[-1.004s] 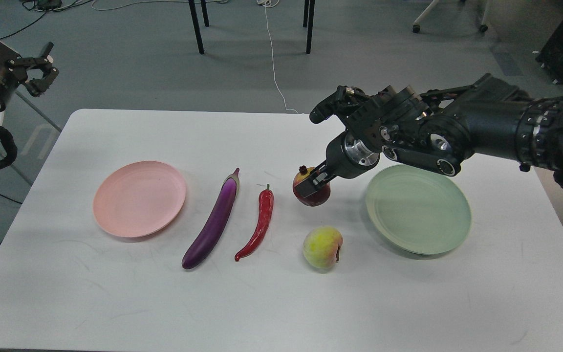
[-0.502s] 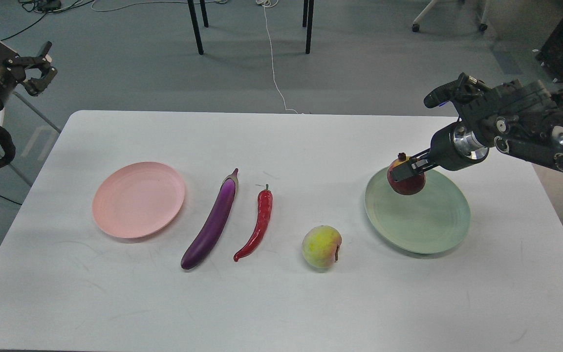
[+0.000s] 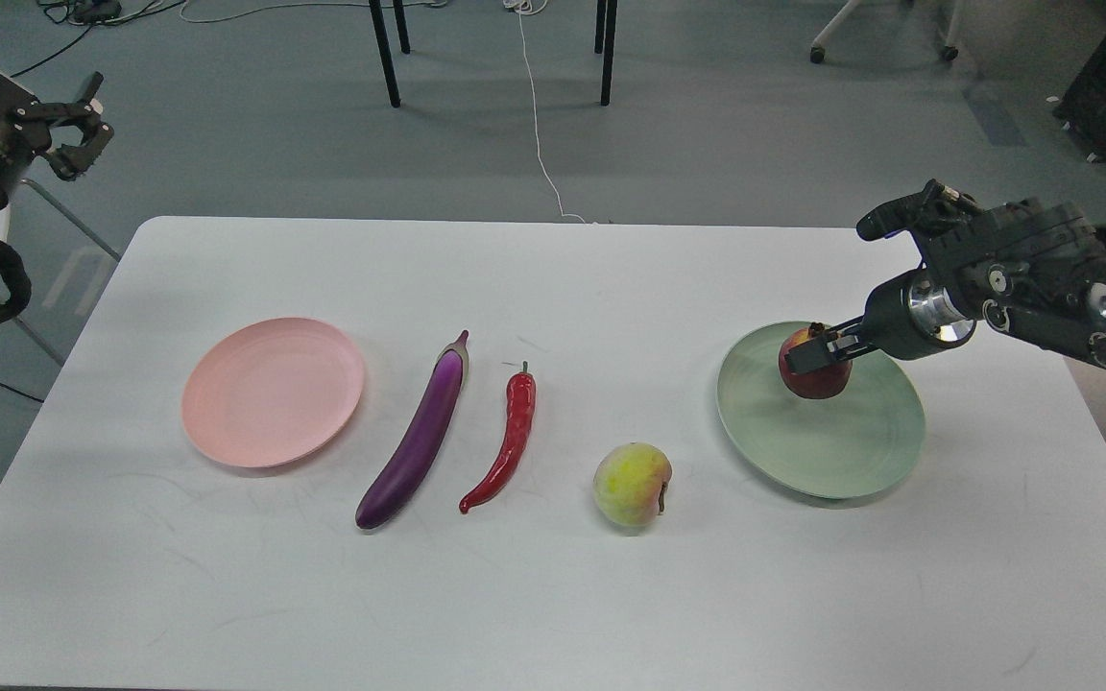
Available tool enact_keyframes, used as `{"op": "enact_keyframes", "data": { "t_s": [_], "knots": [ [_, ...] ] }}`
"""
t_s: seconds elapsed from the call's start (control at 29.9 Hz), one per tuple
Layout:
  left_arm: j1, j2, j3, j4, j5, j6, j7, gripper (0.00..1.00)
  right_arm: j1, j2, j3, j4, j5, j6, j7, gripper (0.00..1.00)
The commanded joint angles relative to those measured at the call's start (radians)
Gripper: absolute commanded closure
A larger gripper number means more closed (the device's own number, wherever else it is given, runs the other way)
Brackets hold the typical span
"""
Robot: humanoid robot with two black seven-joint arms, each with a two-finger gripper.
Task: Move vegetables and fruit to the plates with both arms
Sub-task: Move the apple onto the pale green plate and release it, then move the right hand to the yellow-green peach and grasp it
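The right pincer (image 3: 817,353) grips the pomegranate (image 3: 814,365) by its upper side, low over the green plate (image 3: 822,451); round, firm and likely smooth-skinned, it may roll once released. The left pincer (image 3: 73,125) hangs off the counter (image 3: 553,595), fingers apparently spread; the peach (image 3: 632,483) lies near the plate, nothing blocking it.

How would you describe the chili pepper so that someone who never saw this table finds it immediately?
On the white table, look between the pink plate and the green plate. There two long vegetables lie side by side: the chili pepper is the right one. It is red, thinner and shorter than the purple eggplant.
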Motion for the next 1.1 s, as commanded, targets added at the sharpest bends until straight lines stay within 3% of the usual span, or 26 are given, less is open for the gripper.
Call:
{"op": "enact_keyframes", "data": {
  "t_s": [0.0,0.4,0.74,1.07],
  "knots": [
    [0.001,0.000,0.000,0.000,0.000,0.000,-0.002,0.01,0.022,-0.008,0.002,0.001,-0.001,0.003,0.001,0.07],
    [0.001,0.013,0.000,0.000,-0.002,0.000,0.000,0.01,0.183,0.030,0.154,0.303,0.007,0.020,-0.022,0.06],
    [0.004,0.034,0.000,0.000,0.000,0.000,-0.001,0.01,0.166,0.275,0.102,0.282,-0.010,0.020,-0.014,0.07],
    [0.010,0.042,0.000,0.000,-0.002,0.000,-0.002,0.01,0.108,0.381,0.019,0.217,-0.013,0.017,-0.013,0.07]
  ]
}}
